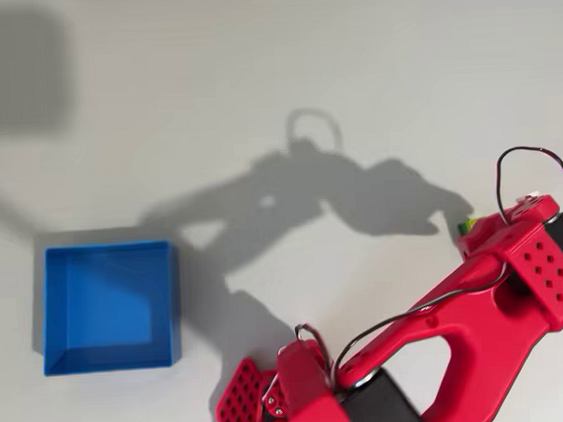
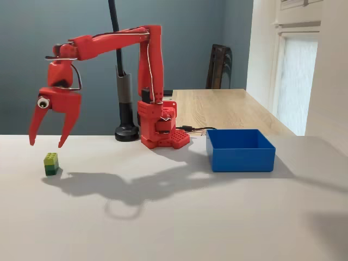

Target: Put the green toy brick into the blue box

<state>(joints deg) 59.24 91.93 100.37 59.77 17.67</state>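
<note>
Pale grey matte worktop carries everything. Red plastic arm stands on its base at the back in the fixed view, reaching out to picture left. Square shallow bright blue plastic box sits right of the base, nothing visible inside; in the overhead view the box is at picture left, well apart from the arm's far end. Red two-finger tool hangs with fingers partly open, points down, holding nothing. Small studded green toy brick, lime top over darker green, stands upright on the worktop just below the fingertips, not touching them.
</note>
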